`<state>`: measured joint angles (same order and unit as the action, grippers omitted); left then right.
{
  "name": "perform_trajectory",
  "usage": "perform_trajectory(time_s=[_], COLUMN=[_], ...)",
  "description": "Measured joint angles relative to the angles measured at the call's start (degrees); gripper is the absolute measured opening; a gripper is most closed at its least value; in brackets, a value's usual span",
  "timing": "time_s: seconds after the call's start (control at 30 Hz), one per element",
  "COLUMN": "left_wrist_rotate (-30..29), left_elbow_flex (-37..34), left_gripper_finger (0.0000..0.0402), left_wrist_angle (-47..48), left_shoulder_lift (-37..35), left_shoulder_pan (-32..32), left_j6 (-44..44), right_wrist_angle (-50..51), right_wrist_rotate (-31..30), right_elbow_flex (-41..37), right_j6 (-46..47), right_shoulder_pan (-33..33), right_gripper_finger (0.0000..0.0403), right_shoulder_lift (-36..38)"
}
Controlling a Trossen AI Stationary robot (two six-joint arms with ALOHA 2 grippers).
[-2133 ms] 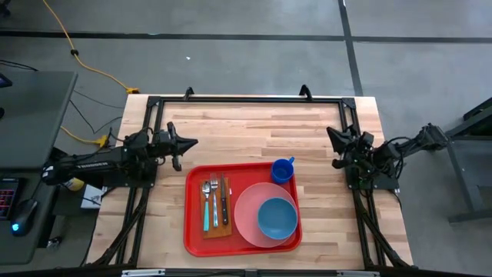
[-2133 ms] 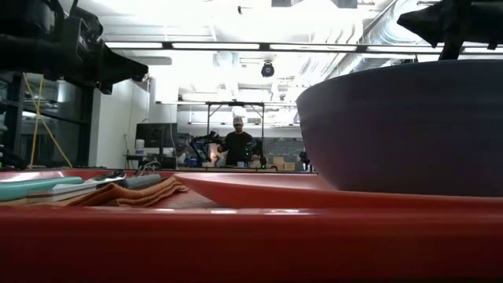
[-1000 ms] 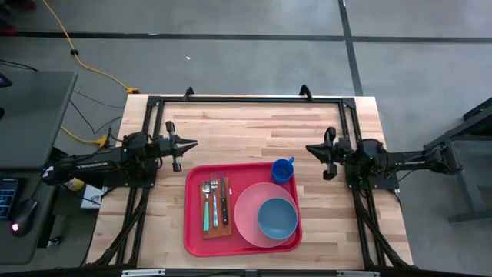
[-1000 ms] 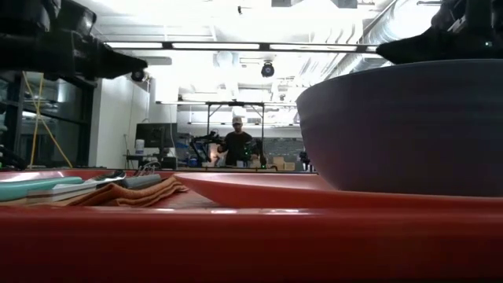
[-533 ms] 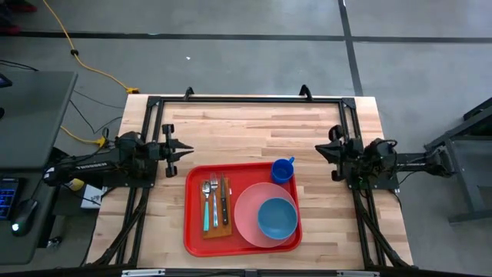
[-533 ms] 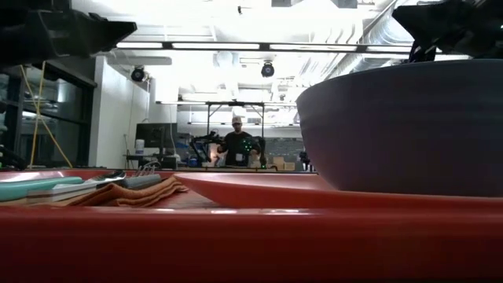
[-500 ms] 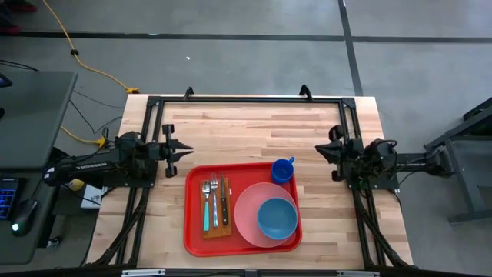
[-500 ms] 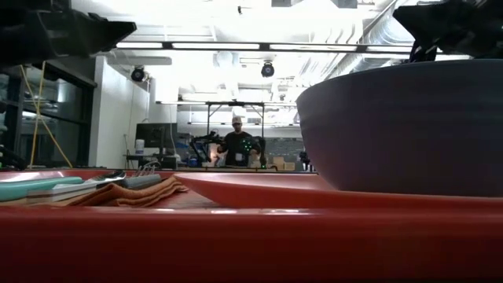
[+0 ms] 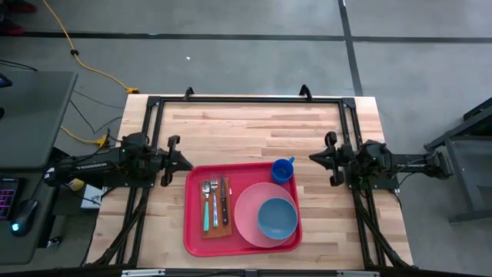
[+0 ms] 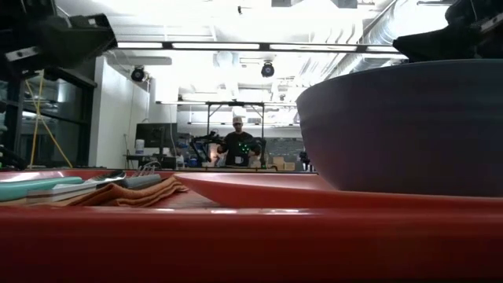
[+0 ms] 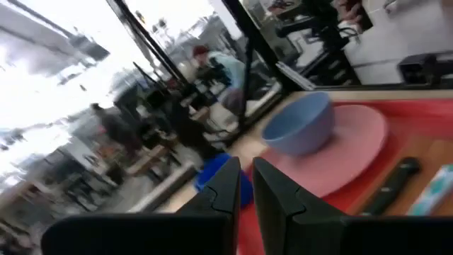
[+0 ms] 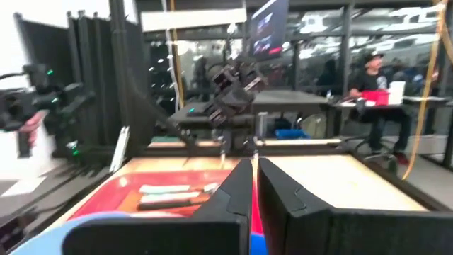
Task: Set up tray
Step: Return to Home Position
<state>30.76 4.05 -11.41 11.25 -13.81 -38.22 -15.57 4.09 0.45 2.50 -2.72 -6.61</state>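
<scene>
One tray (image 9: 190,209) lies on the desk (image 9: 246,127) holding one plate (image 9: 246,209), one bowl (image 9: 277,218), one cup (image 9: 283,170) and one napkin (image 9: 218,231) under three utensils. The left gripper (image 9: 183,159) and right gripper (image 9: 314,158) flank it, both closed and empty.

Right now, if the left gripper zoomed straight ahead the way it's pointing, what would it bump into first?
Probably the right gripper across the tray: the left gripper points straight toward it. It would pass above the blue cup.
</scene>
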Motion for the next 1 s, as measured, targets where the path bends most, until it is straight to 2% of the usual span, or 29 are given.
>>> perform_trajectory(time_s=[0.13, 0.3, 0.47, 0.63, 1.0], left_wrist_rotate=[0.38, -7.18, -12.17, -13.08, -12.93], left_elbow_flex=[-0.04, -0.04, -0.04, -0.04, -0.04], left_gripper_finger=[0.0067, 0.0067, 0.0067, 0.0067, 0.0067], left_wrist_angle=[1.41, 1.73, 2.91, 2.19, 2.15], left_shoulder_lift=[0.02, 0.00, 0.02, 0.01, 0.00], left_shoulder_pan=[-0.02, -0.04, -0.06, -0.06, -0.06], left_j6=[2.30, 2.46, 2.03, 1.99, 4.01], right_wrist_angle=[2.31, 7.07, 8.26, 8.18, 8.08], right_wrist_rotate=[2.30, 1.85, -2.50, -7.67, -6.09], right_elbow_flex=[0.00, 0.00, 0.06, 1.06, 1.46], right_j6=[-0.74, -2.87, -3.02, -5.68, -4.96], right_shoulder_pan=[0.00, 0.02, 0.00, 0.00, 0.11], right_gripper_finger=[0.0000, 0.0000, 0.0000, 0.0000, 0.0000], right_shoulder_lift=[0.00, -0.02, -0.02, -0.02, -0.04])
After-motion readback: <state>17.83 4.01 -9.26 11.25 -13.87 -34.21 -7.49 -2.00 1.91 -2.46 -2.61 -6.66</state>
